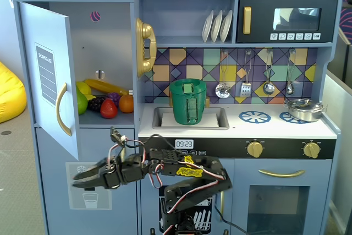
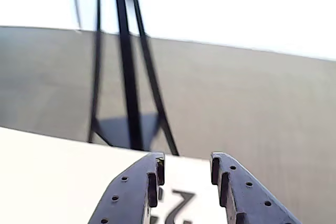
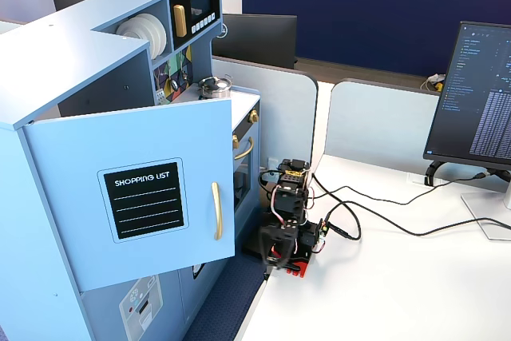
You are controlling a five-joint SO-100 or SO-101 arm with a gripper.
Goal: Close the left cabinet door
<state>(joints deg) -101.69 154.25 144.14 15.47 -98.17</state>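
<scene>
The left cabinet door (image 1: pixel 52 81) is a light-blue panel that stands swung wide open from the toy kitchen. Its chalkboard (image 3: pixel 144 200) reads SHOPPING LIST and its curved gold handle (image 1: pixel 62 108) also shows in the side fixed view (image 3: pixel 215 210). My gripper (image 1: pixel 76 178) points left, below the door's lower edge and in front of the lower blue door, touching neither. In the wrist view my gripper (image 2: pixel 186 163) has its jaws apart with nothing between them, over a white tabletop (image 2: pixel 52 177). In the side fixed view the arm (image 3: pixel 287 221) sits right of the door.
Toy fruit (image 1: pixel 104 103) lies inside the open cabinet. The ice-dispenser door (image 1: pixel 91 191) is below it. A green pot (image 1: pixel 187 101) stands in the sink and a gold phone (image 1: pixel 145 47) hangs beside it. A monitor (image 3: pixel 479 93) and cables (image 3: pixel 383 217) sit on the white desk.
</scene>
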